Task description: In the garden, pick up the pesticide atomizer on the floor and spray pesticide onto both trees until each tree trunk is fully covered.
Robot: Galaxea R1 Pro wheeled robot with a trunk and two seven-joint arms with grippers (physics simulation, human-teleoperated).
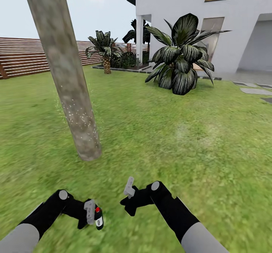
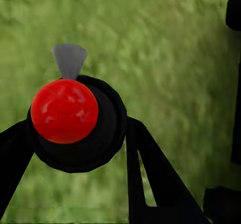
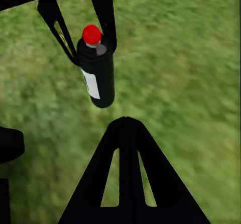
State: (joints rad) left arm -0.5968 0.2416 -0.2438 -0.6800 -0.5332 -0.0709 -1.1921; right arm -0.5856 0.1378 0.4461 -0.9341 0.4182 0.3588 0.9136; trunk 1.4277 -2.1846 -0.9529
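Observation:
A leaning grey-brown tree trunk [image 1: 64,64] rises from the lawn ahead on the left, with tiny white specks on its lower part. My left gripper [image 1: 93,213] is low over the grass, shut on the pesticide atomizer [image 1: 98,217], a black bottle with a white label and a red spot. In the left wrist view the atomizer [image 2: 75,123] sits between the two fingers, its grey trigger [image 2: 69,61] pointing away. The right wrist view looks across at the held atomizer [image 3: 98,78]. To its right, my right gripper [image 1: 129,192] is shut and holds nothing, fingers pressed together [image 3: 125,133].
A broad-leaved bush [image 1: 181,56] stands ahead on the right before the white house [image 1: 181,11]. A short palm [image 1: 105,52] grows by the brown slatted fence [image 1: 22,56]. Grey stepping stones [image 1: 257,91] lie far right. Grass lies between me and the trunk.

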